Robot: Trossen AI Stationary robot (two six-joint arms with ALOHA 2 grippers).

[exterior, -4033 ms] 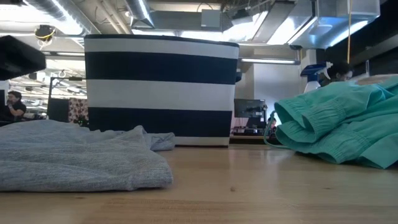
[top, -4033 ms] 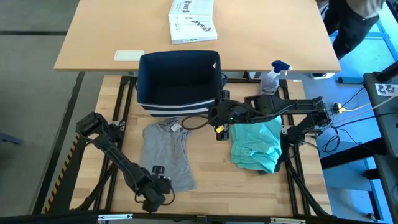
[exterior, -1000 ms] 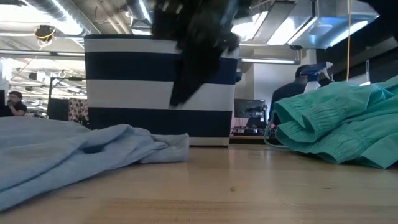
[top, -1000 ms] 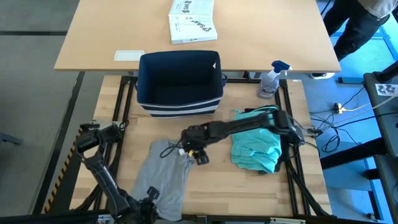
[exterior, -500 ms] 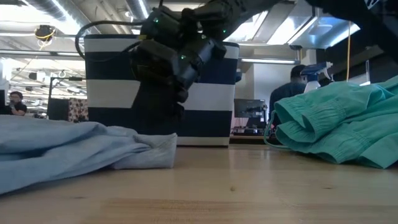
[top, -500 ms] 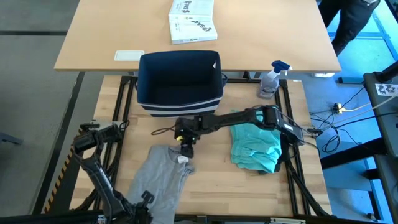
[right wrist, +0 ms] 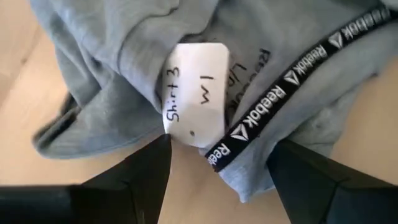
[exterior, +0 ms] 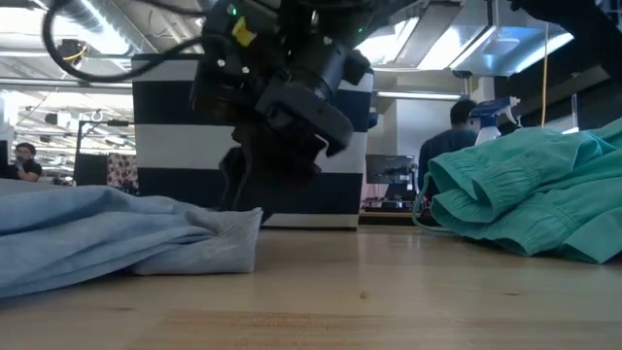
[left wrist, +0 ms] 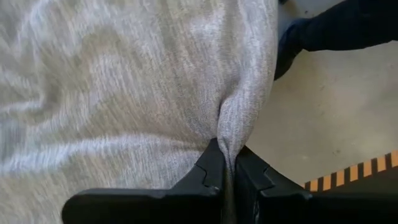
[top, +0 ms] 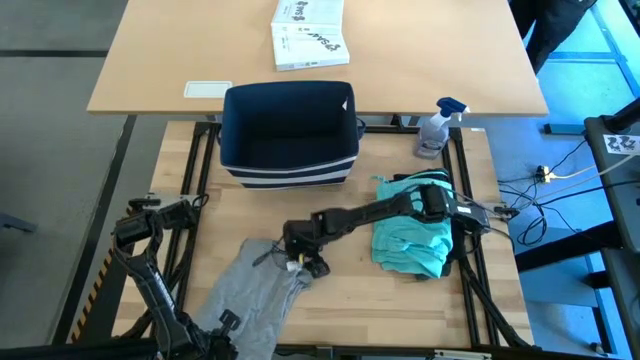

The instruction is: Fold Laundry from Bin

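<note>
- We judged the step to be spreading the grey T-shirt (top: 255, 295) flat before any fold; the navy bin (top: 288, 135) stood at the far side of the counter (top: 340, 300) and looked empty from above.
- At the near left corner, the left pincer (left wrist: 227, 180) was clamped on a pinched ridge of the shirt's grey cloth, at the end hanging toward the counter's near edge.
- In the middle, the right pincer (top: 303, 262) hovered with its fingers (right wrist: 140, 177) apart, straddling the collar end, where a white handwritten tag (right wrist: 196, 93) and a black branded neck tape showed between them; we saw no cloth gripped.
- We reckoned the next move called for the right pincer to come down and close on the collar, then draw it away from the left to stretch the shirt.
- To the right, the teal piece (top: 412, 235) lay crumpled, well apart from both pincers.
</note>
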